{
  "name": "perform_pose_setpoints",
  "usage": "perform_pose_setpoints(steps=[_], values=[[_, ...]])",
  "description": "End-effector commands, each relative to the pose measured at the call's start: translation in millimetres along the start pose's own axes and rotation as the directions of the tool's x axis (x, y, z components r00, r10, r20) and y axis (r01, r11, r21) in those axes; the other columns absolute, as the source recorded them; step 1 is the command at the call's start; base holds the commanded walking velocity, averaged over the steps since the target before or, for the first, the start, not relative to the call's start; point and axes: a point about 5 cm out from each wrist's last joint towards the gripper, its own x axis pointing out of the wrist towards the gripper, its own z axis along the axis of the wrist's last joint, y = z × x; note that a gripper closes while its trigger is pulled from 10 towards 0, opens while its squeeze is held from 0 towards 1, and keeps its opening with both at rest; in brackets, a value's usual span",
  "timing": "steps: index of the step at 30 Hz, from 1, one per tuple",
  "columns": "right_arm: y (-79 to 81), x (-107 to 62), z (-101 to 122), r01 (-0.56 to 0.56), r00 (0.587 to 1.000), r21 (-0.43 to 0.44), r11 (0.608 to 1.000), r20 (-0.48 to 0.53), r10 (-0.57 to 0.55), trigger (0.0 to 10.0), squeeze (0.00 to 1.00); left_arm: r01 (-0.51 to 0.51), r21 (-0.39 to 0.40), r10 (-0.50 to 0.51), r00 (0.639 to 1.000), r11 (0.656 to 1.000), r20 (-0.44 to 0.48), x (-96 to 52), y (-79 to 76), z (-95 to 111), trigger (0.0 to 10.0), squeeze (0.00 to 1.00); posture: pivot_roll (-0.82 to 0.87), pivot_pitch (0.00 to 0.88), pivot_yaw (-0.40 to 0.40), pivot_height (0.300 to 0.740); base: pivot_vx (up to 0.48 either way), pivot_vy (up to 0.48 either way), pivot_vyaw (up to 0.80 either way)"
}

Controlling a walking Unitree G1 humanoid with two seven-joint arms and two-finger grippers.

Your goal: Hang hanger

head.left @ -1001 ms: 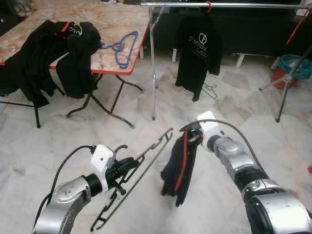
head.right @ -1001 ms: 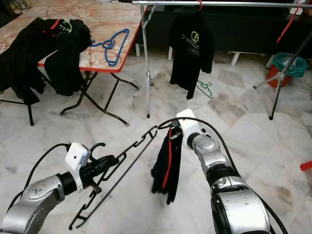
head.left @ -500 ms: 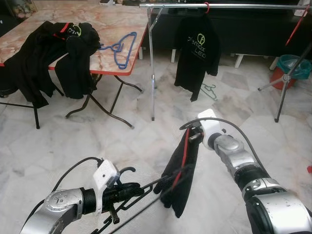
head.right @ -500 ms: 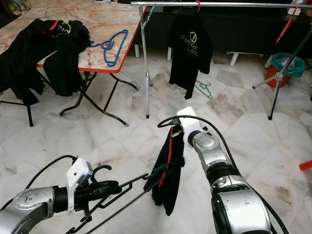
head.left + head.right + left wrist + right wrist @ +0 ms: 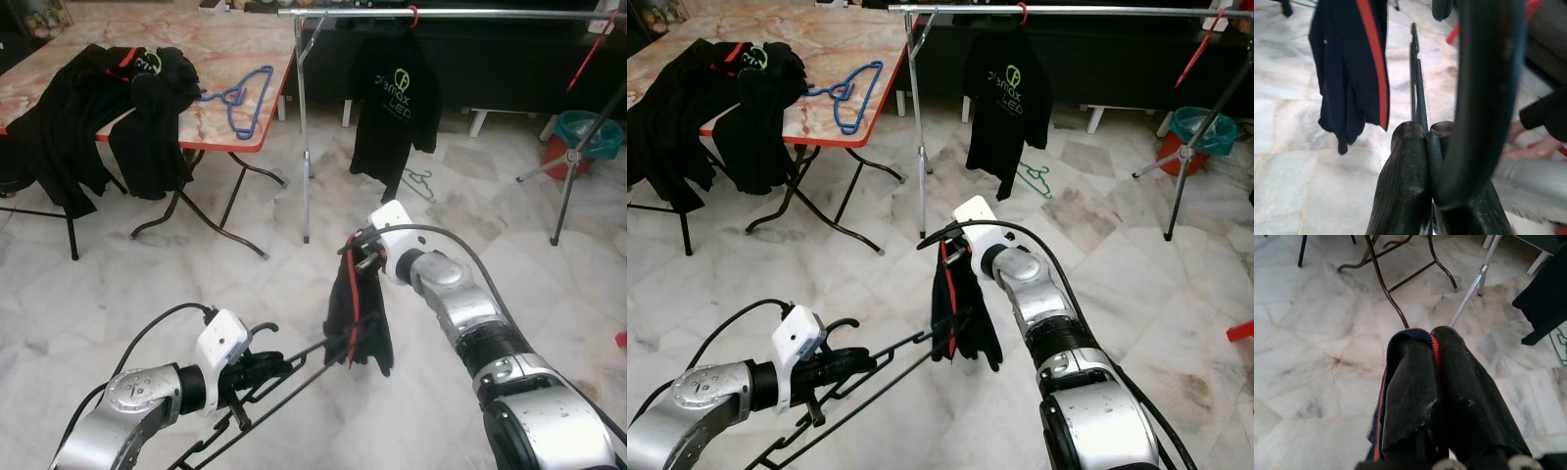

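My left gripper [image 5: 257,367] is shut on a black hanger [image 5: 294,364] near its hook, low in front of me. The hanger's far end passes in front of the dark garment with a red stripe [image 5: 357,311]. That garment hangs from my right gripper [image 5: 359,257], which is shut on its collar. In the left wrist view the fingers [image 5: 1405,186] clamp the hanger [image 5: 1418,93] and the garment [image 5: 1352,68] hangs beyond it. In the right wrist view the fingers [image 5: 1415,391] pinch the red-edged fabric [image 5: 1418,335]. A clothes rail [image 5: 441,13] stands ahead with a black T-shirt [image 5: 397,108] on a red hanger.
A folding table [image 5: 225,59] at the left holds black clothes [image 5: 88,108] and a blue hanger [image 5: 243,96]. A green hanger [image 5: 423,182] lies on the marble floor under the rail. A tripod [image 5: 580,147] and teal bin [image 5: 592,127] stand at the right.
My right gripper has lifted the garment up and leftward. The left gripper has moved the hanger so its far end passes in front of the garment.
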Motion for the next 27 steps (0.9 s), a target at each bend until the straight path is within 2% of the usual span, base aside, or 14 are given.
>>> perform_pose_setpoints(steps=[1, 4, 13, 19, 21, 24, 27], values=[[-2.2, -2.0, 4.3, 0.007, 1.000, -0.016, 1.000, 0.011, -0.007, 10.0, 0.00, -0.039, 0.035, 0.039, 0.999, 0.999, -0.003, -0.1, 4.5, 1.6, 10.0, 0.00, 0.06, 0.078, -0.026, 0.740, 0.000, 0.000, 0.00], [-3.0, -3.1, 3.5, 0.009, 1.000, -0.010, 1.000, 0.008, -0.009, 10.0, 0.00, -0.075, 0.048, 0.074, 0.997, 0.996, 0.005, 0.4, 8.6, 2.5, 10.0, 0.00, 0.06, 0.082, -0.024, 0.740, 0.000, 0.000, 0.00], [-0.5, -3.1, 2.8, 0.005, 1.000, -0.009, 1.000, 0.002, -0.005, 10.0, 0.00, -0.031, 0.028, 0.031, 0.999, 0.999, 0.012, 2.7, 3.2, 3.9, 10.0, 0.00, 0.06, 0.089, -0.023, 0.740, 0.000, 0.000, 0.00], [7.0, -3.1, 11.9, -0.028, 0.999, -0.029, 0.999, 0.027, 0.029, 10.0, 0.00, -0.109, 0.061, 0.109, 0.994, 0.992, -0.003, 9.4, 8.9, 0.2, 10.0, 0.00, 0.05, 0.094, -0.023, 0.740, 0.000, 0.000, 0.00], [10.0, -2.9, 13.0, -0.038, 0.999, -0.037, 0.999, 0.029, 0.039, 10.0, 0.00, -0.171, 0.076, 0.171, 0.985, 0.982, -0.003, 10.7, 15.4, -0.9, 10.0, 0.00, 0.05, 0.095, -0.023, 0.740, 0.000, 0.000, 0.00], [13.2, -3.3, 14.8, -0.053, 0.998, -0.053, 0.997, 0.034, 0.055, 10.0, 0.00, -0.213, 0.080, 0.213, 0.977, 0.974, 0.001, 10.7, 20.5, -0.4, 10.0, 0.00, 0.05, 0.096, -0.024, 0.740, 0.000, 0.000, 0.00], [17.0, -4.4, 16.8, -0.071, 0.997, -0.061, 0.996, 0.036, 0.073, 10.0, 0.00, -0.282, 0.091, 0.280, 0.959, 0.955, 0.038, 10.9, 27.9, 5.4, 10.0, 0.00, 0.05, 0.097, -0.024, 0.740, 0.000, 0.000, 0.00]])
